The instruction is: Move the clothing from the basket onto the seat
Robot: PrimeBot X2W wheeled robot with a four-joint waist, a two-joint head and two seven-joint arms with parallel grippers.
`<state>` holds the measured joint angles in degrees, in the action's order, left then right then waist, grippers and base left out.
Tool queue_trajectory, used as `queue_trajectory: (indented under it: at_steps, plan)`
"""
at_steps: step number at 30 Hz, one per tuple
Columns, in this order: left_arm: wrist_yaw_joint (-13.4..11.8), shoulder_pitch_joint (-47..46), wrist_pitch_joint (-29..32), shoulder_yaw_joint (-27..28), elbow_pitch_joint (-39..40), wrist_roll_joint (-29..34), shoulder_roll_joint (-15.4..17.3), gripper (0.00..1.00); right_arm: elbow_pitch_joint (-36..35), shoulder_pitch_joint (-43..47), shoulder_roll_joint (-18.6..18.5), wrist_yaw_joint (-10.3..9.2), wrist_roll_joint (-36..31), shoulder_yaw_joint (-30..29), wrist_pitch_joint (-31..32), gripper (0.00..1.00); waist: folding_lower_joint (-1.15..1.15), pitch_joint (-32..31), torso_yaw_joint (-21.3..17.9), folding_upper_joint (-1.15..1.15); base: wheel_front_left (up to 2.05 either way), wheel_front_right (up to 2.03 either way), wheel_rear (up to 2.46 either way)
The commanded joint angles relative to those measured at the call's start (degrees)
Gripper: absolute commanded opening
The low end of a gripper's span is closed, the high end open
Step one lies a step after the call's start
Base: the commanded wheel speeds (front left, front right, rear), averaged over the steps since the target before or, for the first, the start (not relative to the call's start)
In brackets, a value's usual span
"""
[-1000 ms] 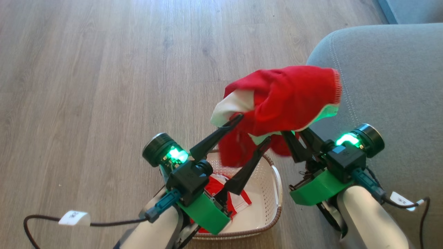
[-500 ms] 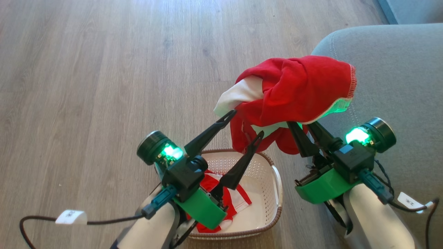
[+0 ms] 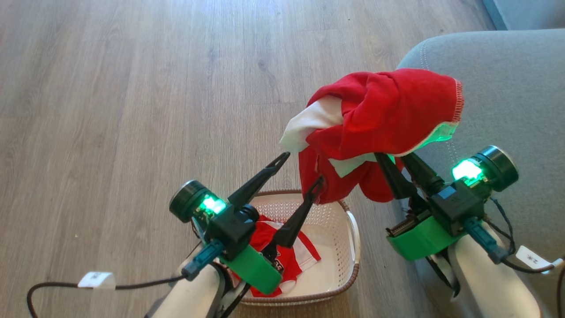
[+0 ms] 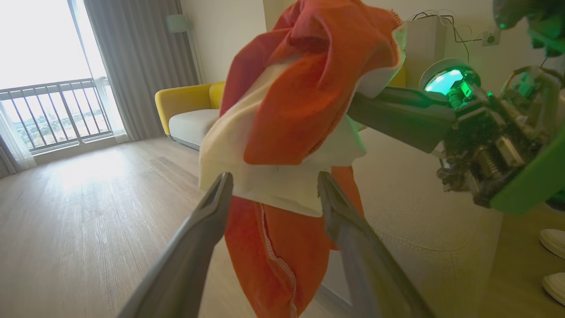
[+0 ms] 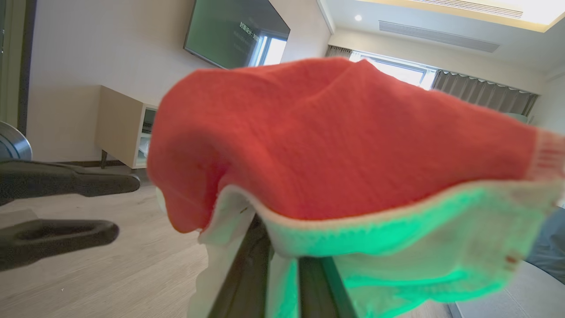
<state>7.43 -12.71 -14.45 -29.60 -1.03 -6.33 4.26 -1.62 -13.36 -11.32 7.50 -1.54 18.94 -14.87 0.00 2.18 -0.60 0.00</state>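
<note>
Half of the second garment (image 3: 300, 256) in the basket (image 3: 336, 213) is hidden behind your left gripper (image 3: 301, 168), whose fingers stand spread, the hanging red garment (image 3: 388, 110) just off their tips. Your right gripper (image 3: 398, 168), tips buried in cloth, clamps it over the left edge of the seat (image 3: 507, 88), farther right than a second ago.

Red garment (image 3: 388, 110) aloft beside seat (image 3: 507, 79), logo garment (image 3: 304, 255) in basket (image 3: 336, 229)

2 garments (image 3: 388, 110), 1 basket (image 3: 335, 234), 1 seat (image 3: 507, 79), possibly 2 shoes (image 4: 554, 240).
</note>
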Motion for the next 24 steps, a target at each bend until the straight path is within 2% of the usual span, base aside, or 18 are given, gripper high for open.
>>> queue_trajectory:
  at_steps: [1,10,24]
  plan:
    - [0.1,-0.9,-0.5,2.0,1.2,0.7,-0.2,1.00,-2.3,-0.9,-0.6,-0.01,-0.4,0.1,-0.1,0.00,0.00,0.0,0.1,0.00,0.00,0.00,0.00]
    - [0.1,0.8,-0.5,1.1,-3.2,1.5,0.9,1.00,-2.0,1.1,-0.2,-0.01,-1.0,-3.7,-0.1,0.00,0.00,-0.3,-0.1,0.00,0.00,0.00,0.00]
    - [0.1,3.2,-0.5,1.1,-8.2,3.2,1.9,1.00,0.8,6.0,2.3,-0.01,-1.6,-13.8,-0.1,0.00,0.00,-0.1,-1.0,0.00,0.00,0.00,0.00]
